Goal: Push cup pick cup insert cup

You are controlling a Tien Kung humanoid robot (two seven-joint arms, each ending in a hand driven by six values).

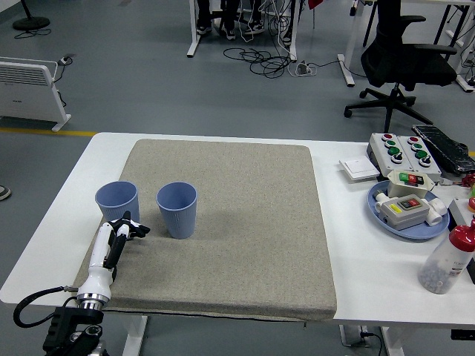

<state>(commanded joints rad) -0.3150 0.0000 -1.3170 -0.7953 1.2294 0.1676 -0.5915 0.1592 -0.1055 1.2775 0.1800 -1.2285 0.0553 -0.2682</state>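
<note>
A grey mat (237, 222) covers the white table (371, 274). The left hand (122, 231) reaches up from the near corner, fingers apparently loosely curled, empty, just below the left cup (117, 204); the second cup (177, 209) stands beside.

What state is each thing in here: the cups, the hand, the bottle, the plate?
Left cup: upright, open, nothing seen inside, on the mat.
Right cup: upright, open, nothing seen inside, apart from the left cup.
Left hand: just below the left cup, holding nothing; contact with the cup cannot be told.
Bottle: upright, red cap on.
Plate: holds a button box.
</note>
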